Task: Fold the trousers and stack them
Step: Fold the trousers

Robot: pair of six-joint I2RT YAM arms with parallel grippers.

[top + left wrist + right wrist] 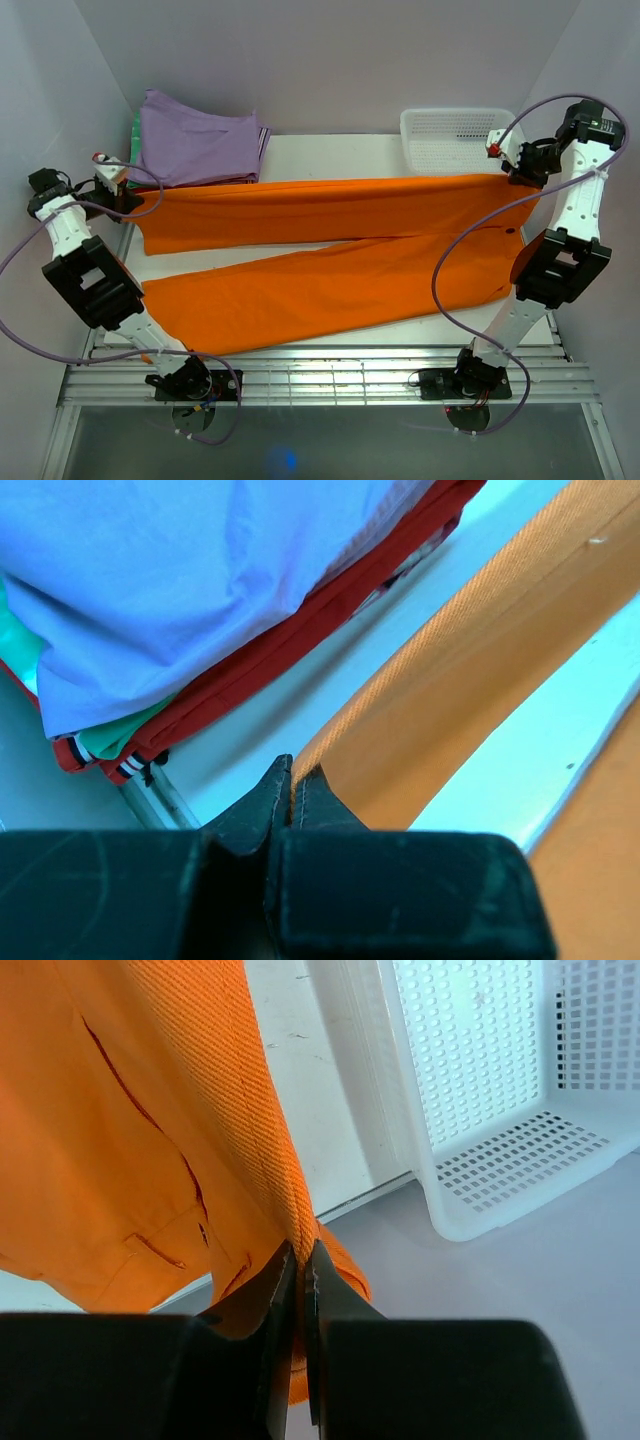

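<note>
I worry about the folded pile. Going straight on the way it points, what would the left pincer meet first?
Past a strip of bare table, the left pincer would probably meet the red folded garment under the lilac garment; depth is unclear.

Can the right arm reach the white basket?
Probably yes: the basket sits just beside the right gripper, nothing between. But it is pinching the trousers, so they would drag along.

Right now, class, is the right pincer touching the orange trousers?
Touching. Right wrist view: the right pincer is shut on an edge of the orange trousers.
</note>
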